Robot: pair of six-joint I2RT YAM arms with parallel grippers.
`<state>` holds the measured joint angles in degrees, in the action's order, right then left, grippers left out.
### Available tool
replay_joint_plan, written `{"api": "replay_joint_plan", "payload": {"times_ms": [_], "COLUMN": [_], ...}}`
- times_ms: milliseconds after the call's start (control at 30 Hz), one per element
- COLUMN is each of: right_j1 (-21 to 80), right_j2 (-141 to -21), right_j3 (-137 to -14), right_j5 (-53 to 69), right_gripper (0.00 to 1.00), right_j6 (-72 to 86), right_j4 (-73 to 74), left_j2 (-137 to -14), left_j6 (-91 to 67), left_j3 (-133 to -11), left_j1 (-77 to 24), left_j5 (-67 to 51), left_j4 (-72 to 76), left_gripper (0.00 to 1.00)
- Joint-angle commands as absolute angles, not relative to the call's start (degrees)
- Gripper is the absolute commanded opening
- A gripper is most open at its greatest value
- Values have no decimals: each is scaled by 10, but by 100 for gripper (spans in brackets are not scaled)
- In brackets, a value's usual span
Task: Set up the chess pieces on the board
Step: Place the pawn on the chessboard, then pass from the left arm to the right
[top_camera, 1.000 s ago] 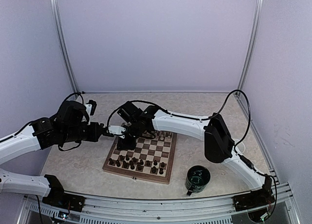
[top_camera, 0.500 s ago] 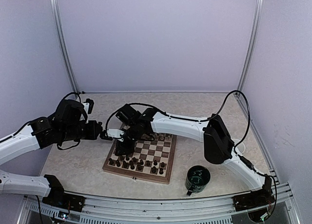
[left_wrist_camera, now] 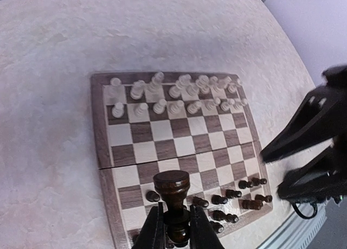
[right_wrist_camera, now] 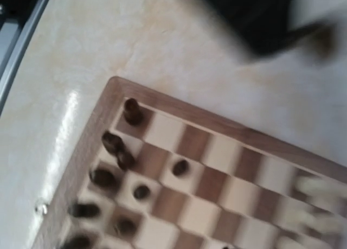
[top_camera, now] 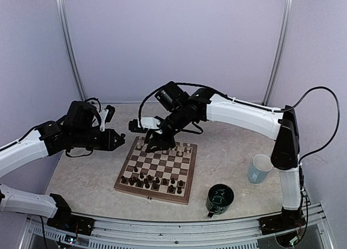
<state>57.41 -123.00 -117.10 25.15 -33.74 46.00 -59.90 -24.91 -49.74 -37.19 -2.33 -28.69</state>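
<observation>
The board [top_camera: 162,168] lies mid-table; it also shows in the left wrist view [left_wrist_camera: 179,146] and, blurred, in the right wrist view [right_wrist_camera: 217,151]. Cream pieces [left_wrist_camera: 179,94] fill its two far rows [top_camera: 176,150]. Dark pieces [top_camera: 152,182] stand unevenly on the near rows [right_wrist_camera: 116,146]. My left gripper [top_camera: 115,139] hangs left of the board, raised, shut on a dark brown piece [left_wrist_camera: 171,185] between its fingers [left_wrist_camera: 157,227]. My right gripper [top_camera: 153,145] hovers over the board's far left corner. Its fingers are out of its wrist view, and it is part open.
A dark green mug [top_camera: 219,199] stands right of the board near the front edge. A pale blue cup [top_camera: 260,168] stands further right. The enclosure walls close in behind and at both sides. A dark blurred shape [right_wrist_camera: 260,21] fills the top of the right wrist view.
The right arm has lifted and swung back and right, uncovering the pale blue cup; its gripper rose off the board. The left gripper moved slightly up and right.
</observation>
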Motion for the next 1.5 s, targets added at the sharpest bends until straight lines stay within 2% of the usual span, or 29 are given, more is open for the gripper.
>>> {"api": "replay_joint_plan", "payload": {"times_ms": [0,200,567,1067,1200,1367,1467], "right_j1": [562,564,602,628,632,633,632], "right_j2": [-1147,-1084,-1092,-1102,-1107,-1112,-1106], "right_j3": [-1096,-1019,-1012,-1001,-998,-998,-991], "right_j5": [228,199,118,104,99,96,97], "right_gripper": [39,41,46,43,38,17,10], "right_j6": [-410,-464,-507,-550,-550,-550,-538], "right_j4": [460,436,418,446,445,442,430], "left_j2": [-641,-707,-797,-812,-813,-811,-806], "left_j6": [-218,-210,-203,-200,-200,-202,-202], "left_j3": [-519,-543,-587,-599,-599,-599,-599], "left_j1": [-366,-369,-404,-418,-415,-411,-405], "left_j5": [-166,-273,-408,-436,-442,-442,-430], "left_j4": [-267,-259,-261,-254,-251,-247,-248], "left_gripper": [5,5,6,6,6,6,9]}}
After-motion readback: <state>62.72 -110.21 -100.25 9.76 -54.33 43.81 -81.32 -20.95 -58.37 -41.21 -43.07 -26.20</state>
